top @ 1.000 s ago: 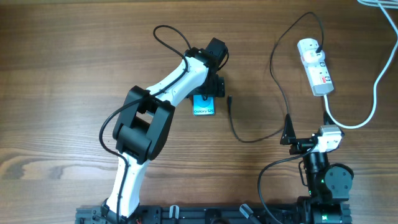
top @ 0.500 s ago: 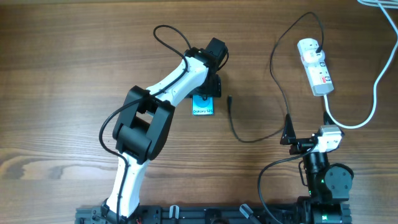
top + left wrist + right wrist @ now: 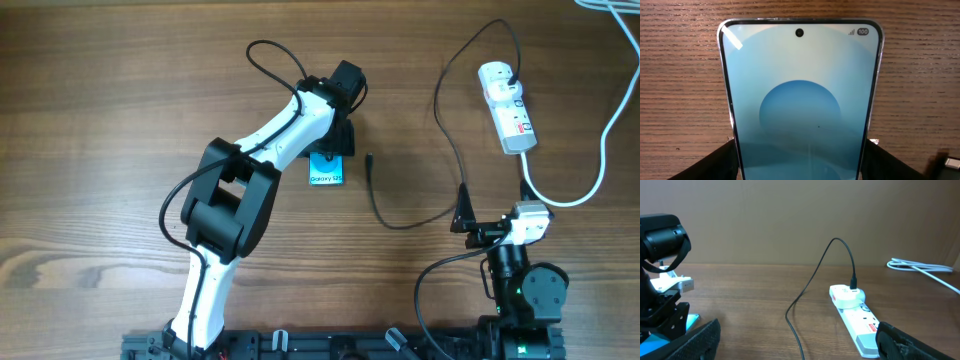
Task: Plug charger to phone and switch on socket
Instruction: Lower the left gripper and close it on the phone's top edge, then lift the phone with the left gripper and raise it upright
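Note:
The phone (image 3: 327,172) lies flat at mid-table, teal screen up, its white strip reading "Galaxy S25". My left gripper (image 3: 332,152) reaches over its far end. In the left wrist view the phone (image 3: 800,85) fills the frame and the gripper's (image 3: 800,152) fingers press against both of its long edges. The black charger (image 3: 437,100) runs from its plug in the white socket (image 3: 507,105) down in a loop to its small tip (image 3: 369,158), which lies just right of the phone. My right gripper (image 3: 464,208) is open and empty at the front right. It (image 3: 800,342) looks toward the socket (image 3: 860,317).
The socket's thick white cord (image 3: 600,165) loops along the right edge of the table. The left arm (image 3: 660,235) stands at the left of the right wrist view. The charger cable (image 3: 810,287) crosses the wood between the two arms.
The phone has shifted very slightly left under the left gripper. The right arm, the cable and the socket have not moved.

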`<action>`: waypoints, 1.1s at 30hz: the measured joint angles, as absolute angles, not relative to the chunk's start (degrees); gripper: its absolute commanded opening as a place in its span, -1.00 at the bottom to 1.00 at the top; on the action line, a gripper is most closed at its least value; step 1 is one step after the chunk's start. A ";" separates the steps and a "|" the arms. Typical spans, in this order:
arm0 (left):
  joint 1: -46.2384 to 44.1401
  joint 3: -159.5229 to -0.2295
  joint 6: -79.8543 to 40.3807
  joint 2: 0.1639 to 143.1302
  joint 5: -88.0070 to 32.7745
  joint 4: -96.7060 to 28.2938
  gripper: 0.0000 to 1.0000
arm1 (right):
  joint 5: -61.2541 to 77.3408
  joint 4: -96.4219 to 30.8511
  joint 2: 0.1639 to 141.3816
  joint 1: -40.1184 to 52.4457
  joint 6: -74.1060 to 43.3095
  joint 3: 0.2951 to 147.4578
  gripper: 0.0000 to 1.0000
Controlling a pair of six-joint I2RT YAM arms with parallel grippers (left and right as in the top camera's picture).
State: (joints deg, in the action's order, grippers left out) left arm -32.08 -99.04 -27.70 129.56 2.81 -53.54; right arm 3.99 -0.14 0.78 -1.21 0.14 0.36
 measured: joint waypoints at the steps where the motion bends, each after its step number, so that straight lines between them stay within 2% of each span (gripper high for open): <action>1: -32.08 -99.04 -27.70 129.56 2.70 -53.56 0.45 | 3.99 -0.14 0.78 -1.21 0.14 0.36 0.99; 26: -31.77 -98.83 -27.73 128.64 -3.49 -57.93 0.41 | 3.97 -0.14 0.78 -1.21 0.14 0.36 1.00; 33: -31.77 -98.83 -27.70 128.05 -5.02 -58.04 0.49 | 3.99 -0.12 0.78 -1.21 0.14 0.36 0.99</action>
